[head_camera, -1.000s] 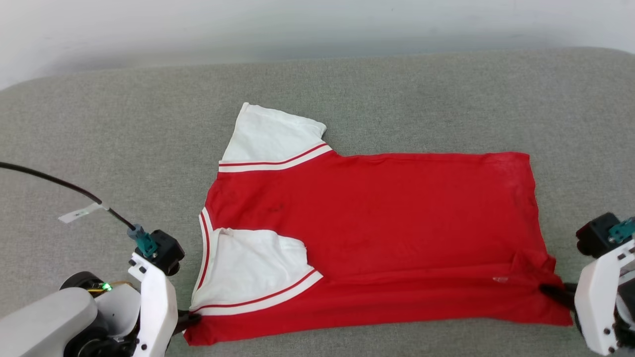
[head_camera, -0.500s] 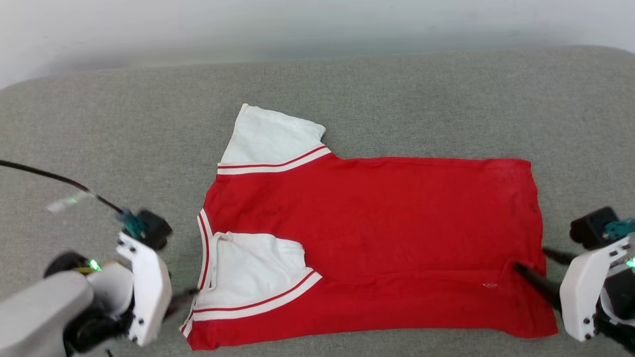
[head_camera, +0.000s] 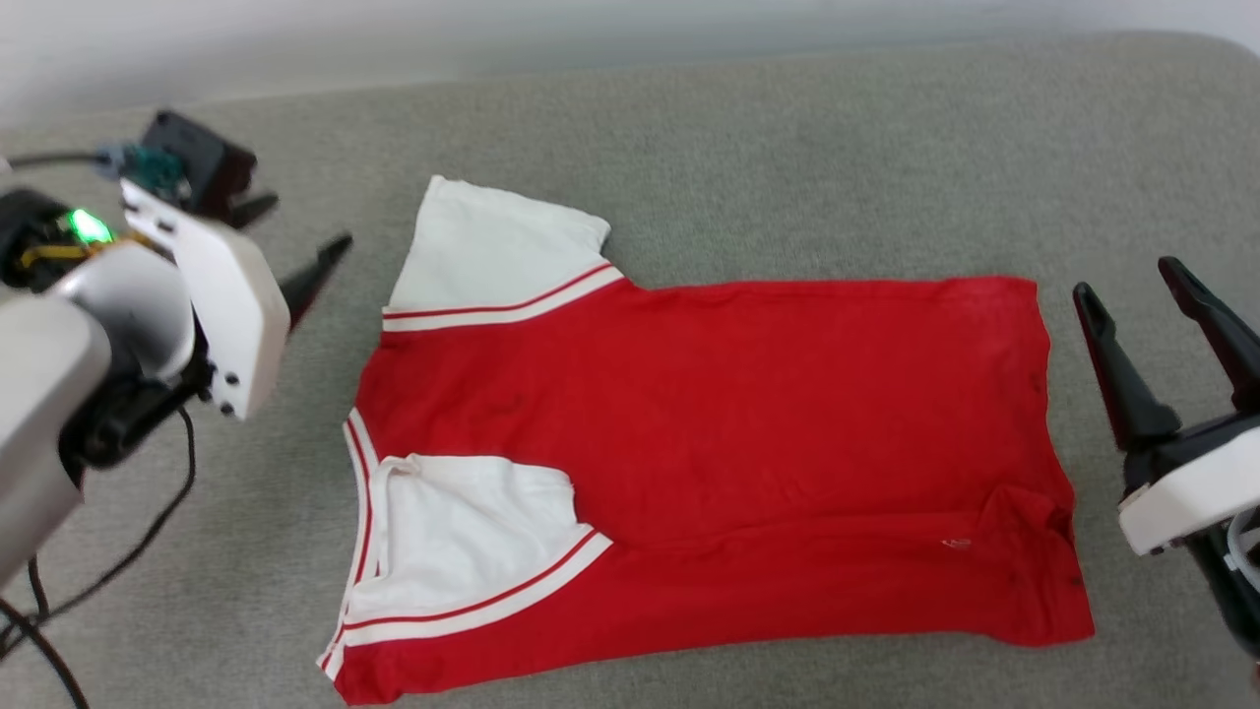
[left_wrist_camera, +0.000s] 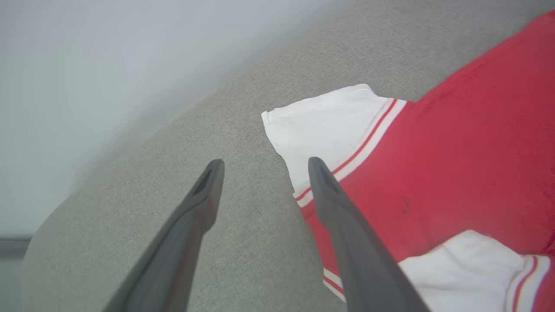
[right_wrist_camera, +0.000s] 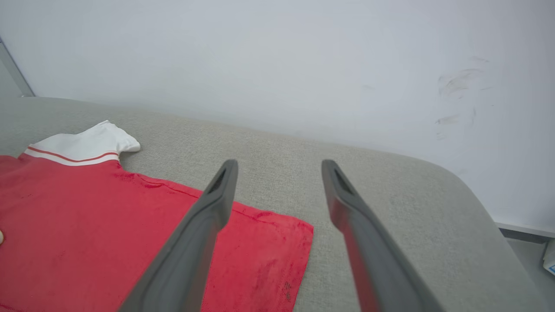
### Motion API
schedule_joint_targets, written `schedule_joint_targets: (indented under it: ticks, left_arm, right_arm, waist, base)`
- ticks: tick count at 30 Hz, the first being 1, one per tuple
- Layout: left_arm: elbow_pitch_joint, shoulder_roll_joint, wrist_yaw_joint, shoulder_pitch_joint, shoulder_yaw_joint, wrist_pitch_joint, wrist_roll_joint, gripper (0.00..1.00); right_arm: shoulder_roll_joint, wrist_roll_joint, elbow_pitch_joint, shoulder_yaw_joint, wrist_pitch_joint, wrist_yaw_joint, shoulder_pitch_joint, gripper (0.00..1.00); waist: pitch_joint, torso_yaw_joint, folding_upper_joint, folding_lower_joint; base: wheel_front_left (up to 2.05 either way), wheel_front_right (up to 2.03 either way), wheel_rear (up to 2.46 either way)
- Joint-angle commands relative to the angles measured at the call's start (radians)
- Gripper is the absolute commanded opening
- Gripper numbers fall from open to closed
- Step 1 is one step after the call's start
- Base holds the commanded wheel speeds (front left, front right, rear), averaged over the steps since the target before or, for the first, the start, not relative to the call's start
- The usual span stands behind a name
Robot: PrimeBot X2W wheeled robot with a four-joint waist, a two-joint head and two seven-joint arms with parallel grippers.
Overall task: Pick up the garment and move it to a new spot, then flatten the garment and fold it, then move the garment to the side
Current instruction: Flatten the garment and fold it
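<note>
The garment [head_camera: 709,414] is a red jersey lying flat on the grey cushion [head_camera: 787,148]. Its near edge is folded over, so one white sleeve [head_camera: 463,532] rests on the red body. The other white sleeve [head_camera: 492,256] spreads out at the far left. My left gripper [head_camera: 295,236] hovers open left of that far sleeve, holding nothing. In the left wrist view the open left gripper [left_wrist_camera: 265,164] points at the cushion beside the sleeve [left_wrist_camera: 321,125]. My right gripper [head_camera: 1127,281] stands open just right of the hem; the right wrist view shows the right gripper [right_wrist_camera: 279,164] above the garment's far hem corner [right_wrist_camera: 277,242].
A black cable [head_camera: 186,463] hangs from my left arm over the cushion's near left. A white wall [right_wrist_camera: 303,65] runs behind the cushion. The cushion's rounded end [right_wrist_camera: 477,208] lies to the right of the hem.
Both grippers opened and let go of the garment's near folded edge. The left one rose and swung toward the far sleeve; the right one lifted clear beside the hem. The camera shifted slightly.
</note>
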Motion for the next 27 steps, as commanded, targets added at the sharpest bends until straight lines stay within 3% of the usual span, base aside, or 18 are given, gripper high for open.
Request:
schedule_joint_targets:
  ticks: [1, 5, 12, 18, 27]
  left_arm:
    - [0.014, -0.008, -0.001, -0.026, 0.006, 0.003, 0.006, 1.00]
    - [0.078, -0.031, -0.007, -0.119, 0.028, 0.045, 0.016, 1.00]
    - [0.161, -0.071, -0.053, -0.274, 0.050, 0.211, -0.038, 1.00]
    - [0.208, -0.076, -0.080, -0.398, 0.037, 0.462, -0.100, 1.00]
    - [0.281, -0.107, -0.088, -0.450, -0.039, 0.712, -0.119, 1.00]
  right_arm:
    - [0.025, -0.029, -0.023, -0.011, -0.014, 0.000, 0.022, 1.00]
    - [0.121, -0.151, -0.123, -0.066, -0.070, 0.000, 0.073, 1.00]
    - [0.259, -0.251, -0.246, -0.108, -0.110, 0.000, 0.156, 1.00]
    - [0.295, -0.277, -0.275, -0.092, -0.118, 0.000, 0.125, 1.00]
    - [0.301, -0.270, -0.231, -0.070, -0.145, 0.000, 0.059, 1.00]
  waist:
    - [0.035, -0.024, -0.0001, 0.0000]
    - [0.099, -0.056, -0.0001, 0.0000]
    - [0.217, -0.104, -0.0001, 0.0000]
    - [0.314, -0.147, -0.0001, 0.0000]
    - [0.412, -0.178, -0.0001, 0.0000]
  base:
    - [0.00, 0.00, 0.00]
    - [0.00, 0.00, 0.00]
    - [0.00, 0.00, 0.00]
    - [0.00, 0.00, 0.00]
    - [0.00, 0.00, 0.00]
